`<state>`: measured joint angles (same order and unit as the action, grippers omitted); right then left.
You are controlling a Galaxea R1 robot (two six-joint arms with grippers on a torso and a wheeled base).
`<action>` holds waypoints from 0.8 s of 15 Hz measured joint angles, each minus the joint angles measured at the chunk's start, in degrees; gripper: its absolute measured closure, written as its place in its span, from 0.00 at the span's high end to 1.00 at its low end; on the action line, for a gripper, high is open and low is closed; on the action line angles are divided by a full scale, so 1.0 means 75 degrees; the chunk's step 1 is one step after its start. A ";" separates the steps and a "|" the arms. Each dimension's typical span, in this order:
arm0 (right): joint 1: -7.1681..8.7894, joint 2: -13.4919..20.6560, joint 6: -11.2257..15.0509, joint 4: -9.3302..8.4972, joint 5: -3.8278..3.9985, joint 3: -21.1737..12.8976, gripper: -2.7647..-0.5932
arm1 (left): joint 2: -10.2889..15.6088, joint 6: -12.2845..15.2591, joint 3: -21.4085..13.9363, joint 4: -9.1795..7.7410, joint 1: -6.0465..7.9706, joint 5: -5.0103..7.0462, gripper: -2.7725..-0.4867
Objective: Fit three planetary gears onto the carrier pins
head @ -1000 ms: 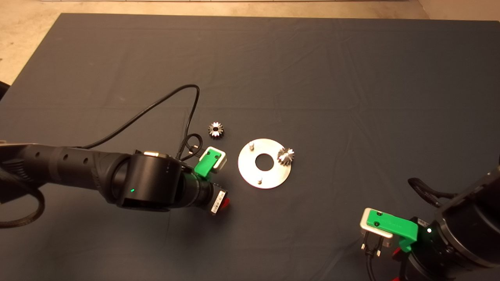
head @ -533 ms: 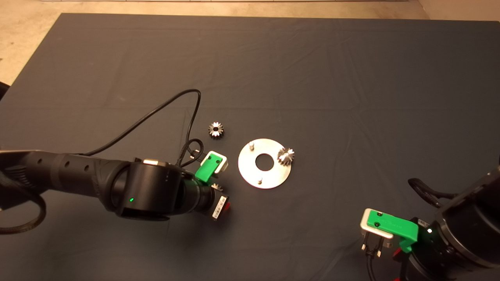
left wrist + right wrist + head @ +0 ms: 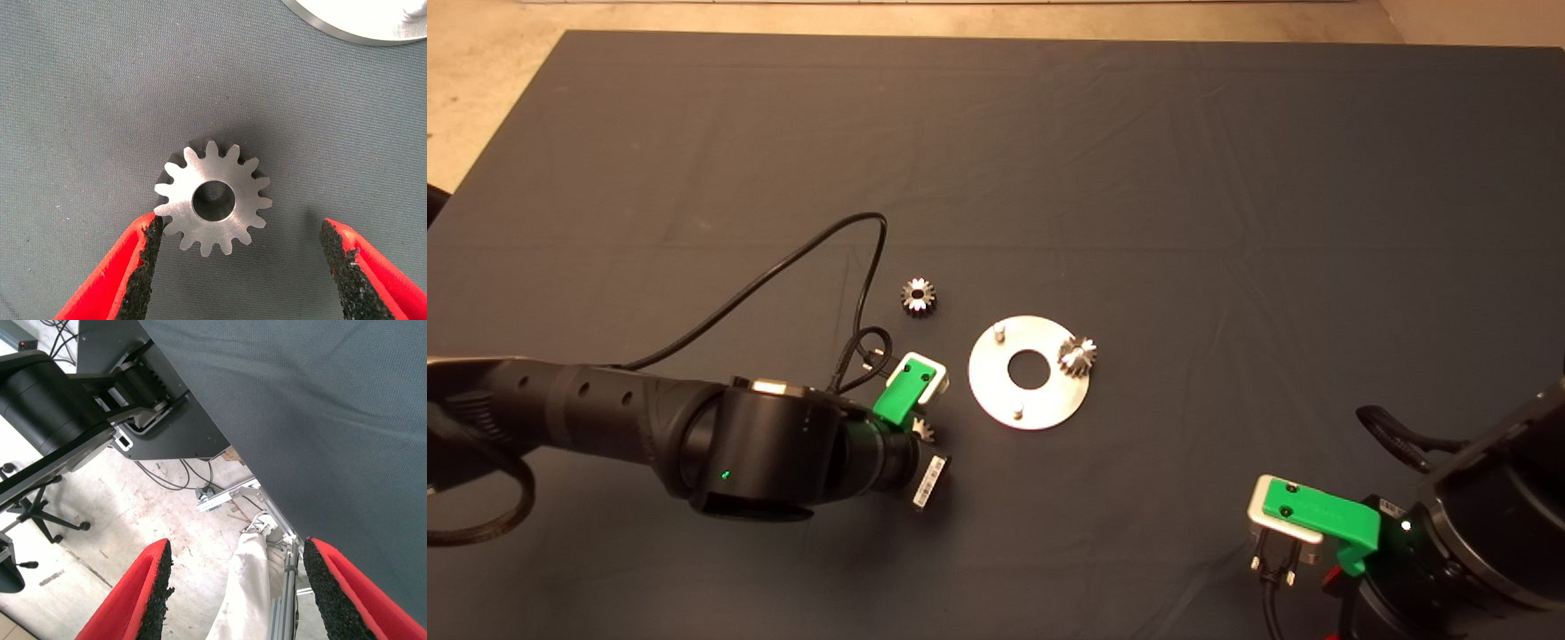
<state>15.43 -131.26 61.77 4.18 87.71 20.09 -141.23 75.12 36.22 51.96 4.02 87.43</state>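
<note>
The carrier disc lies mid-mat with two bare carrier pins and one planetary gear at its right rim. A second gear lies loose up-left of the disc. A third gear lies flat on the mat left of the disc, between the fingers of my open left gripper. One pad is at its teeth and the other stands well apart. My right gripper is open, holds nothing and is parked at the lower right edge.
The left arm reaches in from the left edge, and its black cable loops over the mat near the loose gear. The disc's edge shows close beyond the gear in the left wrist view. The right wrist view shows floor, a table frame and chair wheels.
My left arm has shifted slightly toward the front edge. The third gear has come into sight beside the wrist, and the red fingertip seen earlier is now hidden. The right arm has not moved.
</note>
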 joint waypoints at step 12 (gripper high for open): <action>0.0000 -0.0002 0.0000 0.0000 0.0000 0.0000 0.39 | 0.0018 -0.0009 0.0000 0.0257 -0.0005 0.0037 0.34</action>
<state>15.43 -131.28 61.77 4.18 87.71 20.09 -141.09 75.05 36.22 53.88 3.99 87.71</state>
